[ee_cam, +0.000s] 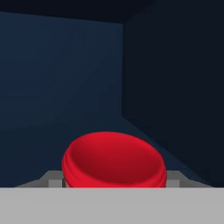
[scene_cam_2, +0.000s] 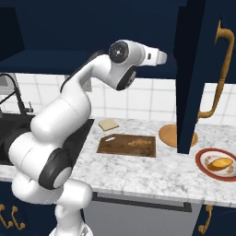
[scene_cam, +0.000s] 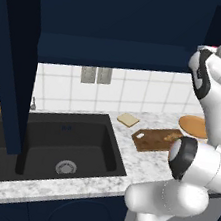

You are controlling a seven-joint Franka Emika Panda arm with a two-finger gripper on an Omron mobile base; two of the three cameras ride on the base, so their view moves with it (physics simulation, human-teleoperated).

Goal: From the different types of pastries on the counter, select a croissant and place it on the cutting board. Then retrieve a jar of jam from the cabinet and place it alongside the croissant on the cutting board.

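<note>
Kitchen setup: marbled counter (scene_cam_2: 152, 177) with a black sink (scene_cam: 51, 146), navy cabinet (scene_cam_2: 189, 69) above with its door swung open. The arm reaches up into that cabinet, and the hand view looks right at the red lid of the jar of jam (ee_cam: 113, 161), sitting dead center at the bottom between the two grey fingertips (ee_cam: 53, 178). The claw looks part open around the jar, one tip on either side of it, but I honestly can't tell if it has actually clamped on or is just straddling it.

What could go wrong, imo: if the grip is loose or sits too high on the lid, the jar could slip on the way out. The open door could also get clipped on the swing down.

Count: one jar, one cutting board (scene_cam_2: 126, 145) with one croissant (scene_cam_2: 138, 143) on it, one bread slice (scene_cam_2: 109, 124), one tan plate (scene_cam_2: 168, 134), one red-rimmed plate (scene_cam_2: 203, 167) holding one orange pastry (scene_cam_2: 220, 163).
</note>
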